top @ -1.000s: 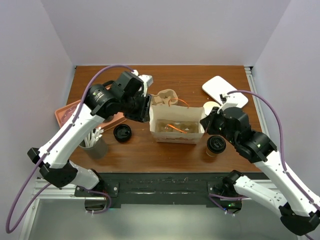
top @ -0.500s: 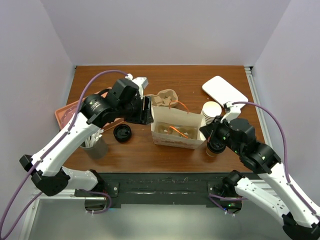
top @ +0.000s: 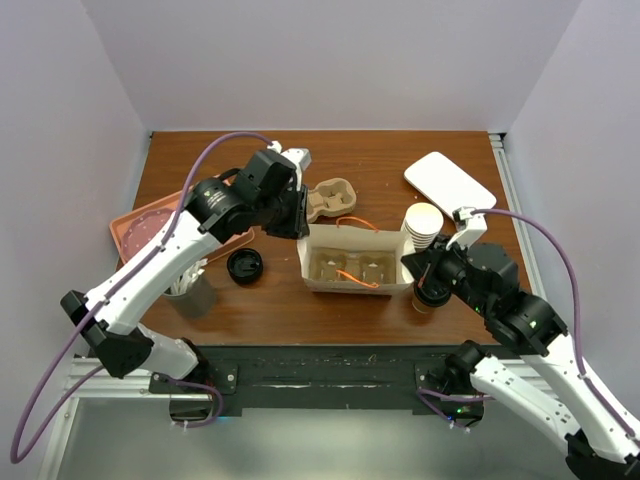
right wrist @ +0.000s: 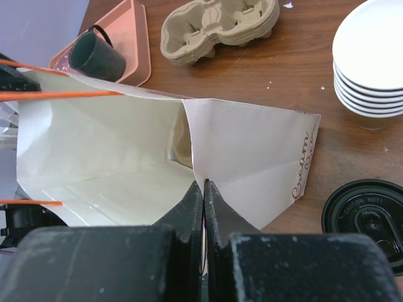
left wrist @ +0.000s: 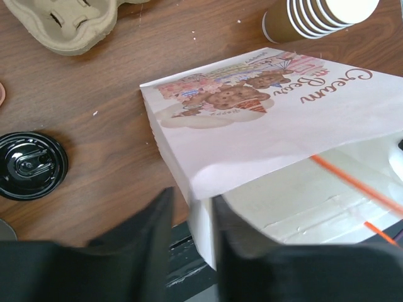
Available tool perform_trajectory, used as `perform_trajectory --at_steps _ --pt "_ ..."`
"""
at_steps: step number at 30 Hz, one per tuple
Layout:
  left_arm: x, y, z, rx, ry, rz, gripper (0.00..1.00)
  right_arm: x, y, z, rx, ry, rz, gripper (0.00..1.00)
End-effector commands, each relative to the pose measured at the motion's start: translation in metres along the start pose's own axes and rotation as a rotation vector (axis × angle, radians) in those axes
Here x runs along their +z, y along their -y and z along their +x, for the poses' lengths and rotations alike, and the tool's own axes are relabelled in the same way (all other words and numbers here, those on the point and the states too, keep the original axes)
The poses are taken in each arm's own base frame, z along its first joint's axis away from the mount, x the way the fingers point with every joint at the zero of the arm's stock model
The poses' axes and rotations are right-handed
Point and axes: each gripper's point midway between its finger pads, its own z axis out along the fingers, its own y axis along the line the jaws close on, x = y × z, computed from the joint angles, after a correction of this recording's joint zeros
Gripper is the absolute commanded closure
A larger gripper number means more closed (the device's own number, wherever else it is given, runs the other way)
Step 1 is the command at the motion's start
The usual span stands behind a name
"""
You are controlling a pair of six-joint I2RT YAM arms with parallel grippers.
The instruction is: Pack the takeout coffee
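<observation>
Paper bag (top: 355, 262) stands mouth-up mid tabletop (top: 400, 160), w/ an orange handle lying across its inside. Right fingers (right wrist: 187, 207) are pressed together, pinching the top edge of the bag's right wall at its fold. That's prob to pull that side outward & hold the mouth wide. Left fingers (left wrist: 157, 236) sit part-spread astride the bag's left wall. A sliver of tabletop shows btwn one finger and the paper, so can't tell if they clamp it or only bracket it. Either way the two arms work opposite ends, which reads as stretching & steadying the bag, since thin paper would prob sag shut on its own.

Takeout coffee (right wrist: 365, 217), black sip lid on, stands upright on the tabletop just outside the bag's right wall, under the right arm. It's not in the bag and not held, so the packing itself is not yet done; this looks like prep.

One arm must let go to fetch the cup, & the bag may slump then. Stack of lidless cups (top: 423, 225) stands just behind the coffee and a loose lid (top: 245, 265) lies left of the bag; neither is the target.
</observation>
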Motion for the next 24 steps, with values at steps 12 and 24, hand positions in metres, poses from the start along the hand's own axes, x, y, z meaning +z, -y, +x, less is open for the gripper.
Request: perform_trajectory --at_steps 12,24 --pt "-0.031 0.019 -0.030 0.148 0.245 0.163 1.00 0.016 -0.035 -0.027 -0.295 0.219 -0.247 0.88" --pt "-0.040 -0.003 0.019 0.159 0.292 0.225 1.00 0.000 0.008 -0.006 -0.225 0.095 -0.041 0.51"
